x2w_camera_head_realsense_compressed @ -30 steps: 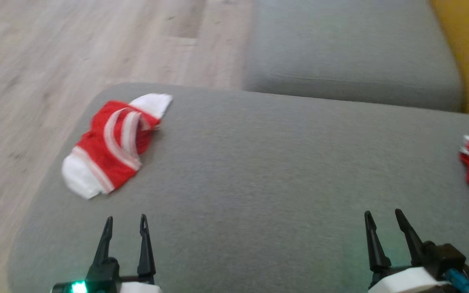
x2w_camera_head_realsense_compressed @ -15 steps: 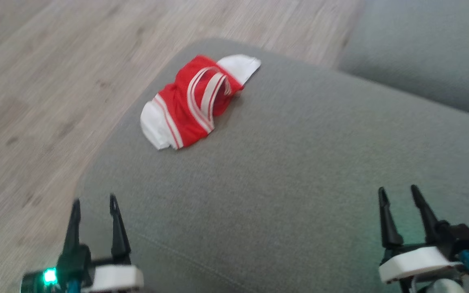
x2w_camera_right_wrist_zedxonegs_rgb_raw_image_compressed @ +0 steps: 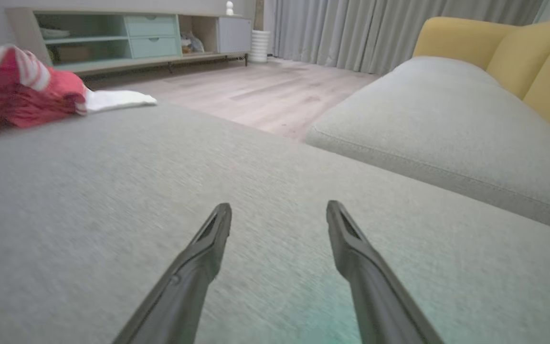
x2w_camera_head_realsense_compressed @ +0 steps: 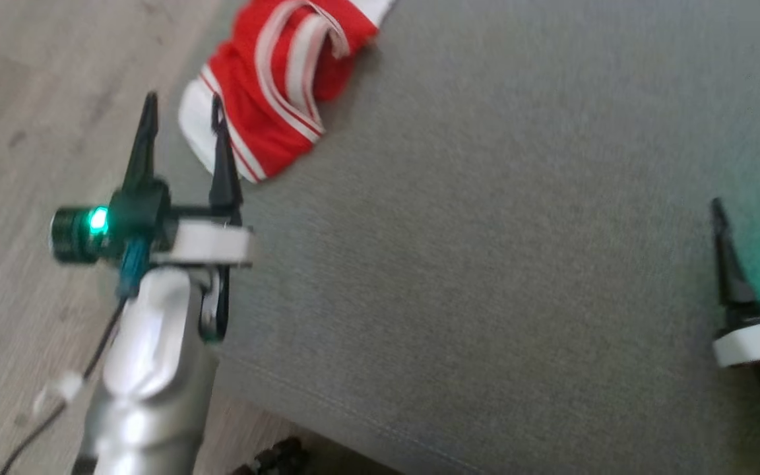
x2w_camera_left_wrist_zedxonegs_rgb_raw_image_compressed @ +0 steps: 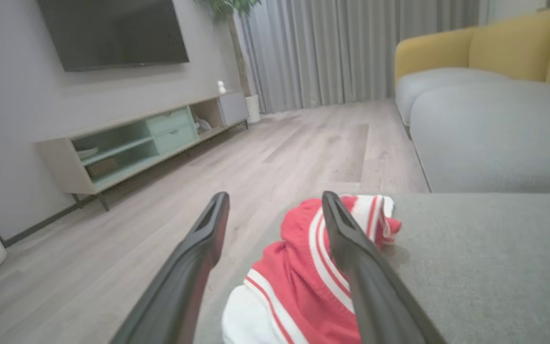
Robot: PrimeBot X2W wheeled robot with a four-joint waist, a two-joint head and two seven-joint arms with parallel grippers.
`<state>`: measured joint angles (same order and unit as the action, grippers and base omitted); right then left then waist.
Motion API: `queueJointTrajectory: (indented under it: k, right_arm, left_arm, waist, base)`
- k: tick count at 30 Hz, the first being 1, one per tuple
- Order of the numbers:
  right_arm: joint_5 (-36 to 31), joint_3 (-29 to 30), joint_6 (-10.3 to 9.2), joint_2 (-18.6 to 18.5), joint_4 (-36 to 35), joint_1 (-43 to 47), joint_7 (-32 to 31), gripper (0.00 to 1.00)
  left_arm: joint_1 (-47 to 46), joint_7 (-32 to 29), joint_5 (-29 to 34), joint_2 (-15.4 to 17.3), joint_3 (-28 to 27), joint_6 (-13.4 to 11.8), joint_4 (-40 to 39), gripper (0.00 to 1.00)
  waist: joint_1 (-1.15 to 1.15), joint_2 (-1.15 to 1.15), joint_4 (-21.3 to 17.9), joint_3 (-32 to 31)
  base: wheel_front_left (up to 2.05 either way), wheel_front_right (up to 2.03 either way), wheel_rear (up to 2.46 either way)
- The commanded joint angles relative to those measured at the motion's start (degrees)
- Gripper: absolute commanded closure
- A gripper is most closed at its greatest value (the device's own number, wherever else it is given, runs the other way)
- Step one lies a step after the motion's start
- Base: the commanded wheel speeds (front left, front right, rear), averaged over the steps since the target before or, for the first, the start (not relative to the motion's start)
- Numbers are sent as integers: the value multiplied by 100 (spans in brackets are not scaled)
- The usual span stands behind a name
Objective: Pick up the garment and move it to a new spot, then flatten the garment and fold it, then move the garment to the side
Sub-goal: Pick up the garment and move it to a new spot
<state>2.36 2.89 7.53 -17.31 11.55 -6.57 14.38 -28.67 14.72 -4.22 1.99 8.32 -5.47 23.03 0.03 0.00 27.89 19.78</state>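
Left gripper (x2w_camera_head_realsense_compressed: 183, 109), jaws apart, hovers beside the crumpled red-and-white garment (x2w_camera_head_realsense_compressed: 274, 86) on a grey cushion (x2w_camera_head_realsense_compressed: 485, 231); right gripper (x2w_camera_head_realsense_compressed: 749, 201), also open, sits well apart.

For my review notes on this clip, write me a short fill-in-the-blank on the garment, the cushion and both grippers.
1. The garment is red and ____.
2. It lies near a corner of a cushion whose colour is ____.
3. The left gripper points at the garment with its jaws ____.
4. The right gripper, over bare cushion, holds ____.

Missing words: white; grey; open; nothing.
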Motion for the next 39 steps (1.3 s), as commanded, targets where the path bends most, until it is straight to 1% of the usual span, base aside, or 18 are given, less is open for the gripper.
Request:
queueJointTrajectory:
  k: [1, 6, 7, 9, 10, 13, 14, 15, 16, 18, 22, 26, 30, 33, 36, 39]
  right_arm:
    - [-55, -48, -4, -209, -225, -50, 62, 0]
    - [-36, 44, -4, -465, -386, -108, 62, 0]
    - [-36, 44, -4, -465, -386, -108, 62, 0]
    - [-23, 65, -4, -513, -437, -104, 62, 0]
    - [-16, 70, -4, -536, -469, -84, 62, 0]
    - [-15, 58, -4, -541, -501, -71, 62, 0]
    - [-21, 56, -4, -530, -498, -76, 62, 0]
    - [-34, 51, -4, -508, -489, -85, 62, 0]
    - [-50, 46, -4, -474, -475, -93, 62, 0]
    - [-47, 16, -4, -403, -424, -119, 62, 0]
    - [-10, -129, -4, -127, -275, -191, 62, 0]
    - [50, -298, -4, 278, -103, -209, 62, 0]
    - [111, -390, -4, 731, 14, -135, 62, 0]
    - [159, -429, -4, 995, 66, -52, 62, 0]
    - [203, -477, -4, 1168, 95, 101, 62, 0]
    - [231, -492, -4, 1283, 58, 238, 62, 0]
  left_arm:
    - [-327, 28, -69, 93, -127, 27, 178, 0]
    - [-1070, 28, -316, 90, 56, 126, 1613, 0]
    - [-1070, 28, -316, 90, 56, 126, 1613, 0]
    - [-1335, 23, -457, 90, 129, 191, 2240, 0]
    - [-1563, 11, -644, 90, 161, 238, 2783, 0]
    - [-1815, -2, -881, 89, 195, 258, 3415, 0]
    - [-1882, 5, -921, 89, 201, 233, 3526, 76]
    - [-1935, 13, -942, 89, 217, 241, 3595, 100]
    - [-1971, 19, -975, 89, 219, 272, 3623, 100]
    - [-1994, 24, -909, 101, 230, 284, 3378, 100]
    - [-1824, 26, -690, 277, 190, 308, 2513, 100]
    - [-1767, 27, -443, 532, 182, 407, 1593, 100]
    - [-1930, 27, -30, 893, 395, 587, 776, 100]
    - [-2155, 27, 170, 1083, 564, 732, 470, 100]
    - [-2471, 15, 244, 1170, 701, 890, 336, 100]
    - [-2822, -103, 247, 1189, 801, 1003, 222, 100]
  waist:
    - [-3, 0, -372, 670]
    - [-3, 0, -568, 1063]
    - [-3, 0, -568, 1063]
    - [-3, 0, -609, 1159]
    - [-3, 0, -639, 1214]
    - [-3, 0, -673, 1242]
    - [-3, 0, -681, 1232]
    - [-3, 0, -688, 1206]
    - [-3, 0, -693, 1165]
    - [-3, 0, -707, 1034]
    - [-3, 0, -838, 531]
    - [-3, 0, -1128, -159]
    - [-3, 0, -1608, -898]
    - [-3, 0, -2045, -1383]
    - [-3, 0, -2492, -1806]
    - [-3, 0, -2934, -2016]
  base:
    - [0, 0, 0]
    - [0, 0, 0]
    - [0, 0, 0]
    - [0, 0, 0]
    - [0, 0, 0]
    - [0, 0, 0]
    - [0, 0, 0]
    - [0, 0, 0]
    - [0, 0, 0]
    - [0, 0, 0]
    - [0, 0, 0]
    - [0, 0, 0]
    - [0, 0, 0]
    - [0, 0, 0]
    - [0, 0, 0]
    - [0, 0, 0]
